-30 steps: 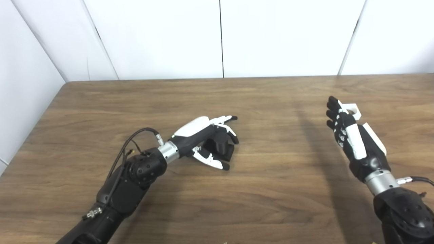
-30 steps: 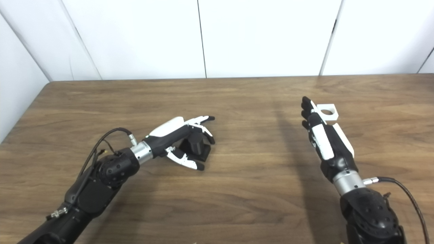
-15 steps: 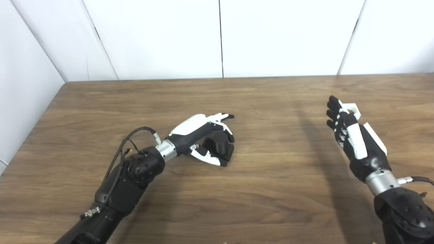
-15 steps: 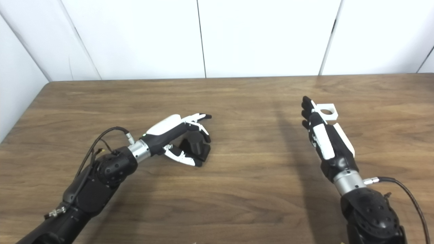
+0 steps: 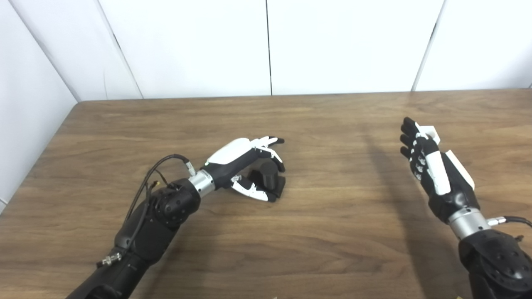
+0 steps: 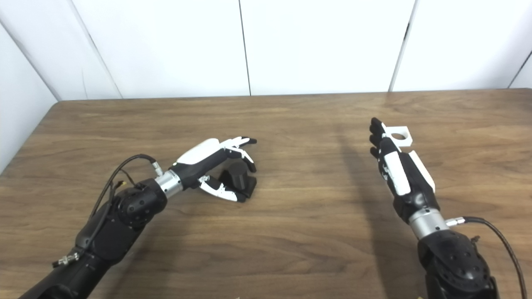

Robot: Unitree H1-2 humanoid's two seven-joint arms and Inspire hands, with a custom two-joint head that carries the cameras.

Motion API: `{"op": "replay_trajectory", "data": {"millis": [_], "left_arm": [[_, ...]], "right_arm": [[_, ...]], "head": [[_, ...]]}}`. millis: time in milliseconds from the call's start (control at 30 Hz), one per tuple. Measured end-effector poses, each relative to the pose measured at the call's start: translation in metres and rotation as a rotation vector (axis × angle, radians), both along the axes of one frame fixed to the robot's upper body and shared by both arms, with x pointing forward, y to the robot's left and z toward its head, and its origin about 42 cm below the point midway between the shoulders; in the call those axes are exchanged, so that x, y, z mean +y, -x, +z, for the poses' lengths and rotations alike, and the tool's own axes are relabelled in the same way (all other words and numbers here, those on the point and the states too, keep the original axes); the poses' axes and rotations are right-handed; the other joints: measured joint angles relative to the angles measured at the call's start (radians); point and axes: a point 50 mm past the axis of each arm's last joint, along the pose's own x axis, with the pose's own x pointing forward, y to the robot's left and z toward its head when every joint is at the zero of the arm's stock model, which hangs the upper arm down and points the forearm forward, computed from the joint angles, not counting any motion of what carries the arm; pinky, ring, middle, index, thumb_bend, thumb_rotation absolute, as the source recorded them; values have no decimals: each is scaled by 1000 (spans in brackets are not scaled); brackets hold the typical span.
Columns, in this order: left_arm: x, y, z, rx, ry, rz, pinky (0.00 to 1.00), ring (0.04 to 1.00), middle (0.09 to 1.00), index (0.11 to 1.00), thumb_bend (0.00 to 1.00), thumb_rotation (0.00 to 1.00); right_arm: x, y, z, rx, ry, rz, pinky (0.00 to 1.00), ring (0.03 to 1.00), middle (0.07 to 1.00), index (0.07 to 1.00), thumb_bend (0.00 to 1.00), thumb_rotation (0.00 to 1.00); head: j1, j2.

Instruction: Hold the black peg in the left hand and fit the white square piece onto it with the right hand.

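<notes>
The black peg (image 5: pixel 269 177), a short cylinder on a square base, stands on the wooden table (image 5: pixel 332 216). My left hand (image 5: pixel 245 164) is cupped around it, fingers arched over its top and thumb lying low in front; the fingers are apart and I see no firm grip. The white square piece (image 6: pixel 400 136) with a round hole lies on the table at the right. My right hand (image 6: pixel 392 166) is open with straight fingers, just left of the piece, partly hiding it in the left eye view.
White wall panels (image 5: pixel 266 45) stand behind the table's far edge. The table's left edge meets a white side wall (image 5: pixel 25 124). Cables run from both wrists, one by the left wrist (image 5: pixel 166 166).
My left hand has drawn back a little to the left and its fingers are about as open as before around the black peg. The right hand has barely moved. The camera shifted slightly.
</notes>
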Motion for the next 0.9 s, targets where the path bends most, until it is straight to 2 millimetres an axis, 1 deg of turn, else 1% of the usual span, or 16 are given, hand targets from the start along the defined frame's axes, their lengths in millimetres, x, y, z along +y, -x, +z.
{"op": "replay_trajectory", "data": {"millis": [300, 467, 700, 733, 767, 833, 900], "left_arm": [[0, -2, 3, -27, -32, 4, 980, 1000, 965, 604, 745, 108], [1, -3, 3, -33, -44, 7, 976, 1000, 962, 593, 753, 134], [1, -4, 3, -38, -56, 12, 969, 1000, 956, 567, 756, 153], [1, -4, 3, -37, -56, 13, 974, 1000, 956, 522, 615, 106], [1, -4, 3, -37, -57, 13, 976, 1000, 956, 507, 567, 90], [1, -4, 3, -37, -57, 14, 976, 1000, 955, 495, 530, 78], [1, -4, 4, -40, -57, 13, 977, 1000, 955, 492, 519, 75]], "right_arm": [[-1, 0, 0, 1, 0, -4, 1000, 1000, 1000, 1000, 893, 1000], [-2, 0, 0, 1, 1, -7, 1000, 1000, 1000, 1000, 916, 1000], [-3, 0, 0, 2, 0, -9, 1000, 1000, 1000, 1000, 900, 1000], [-3, 0, 0, 2, 0, -9, 1000, 1000, 1000, 1000, 899, 1000], [-3, 0, 1, 1, 0, -9, 1000, 1000, 1000, 1000, 900, 1000], [-3, 0, 1, 1, 0, -8, 1000, 1000, 1000, 1000, 902, 1000], [-3, 0, 1, 4, 0, -9, 1000, 1000, 1000, 1000, 906, 1000]], "head": [[3, 5], [3, 6], [3, 8], [3, 8], [5, 11], [3, 11], [5, 12]]}}
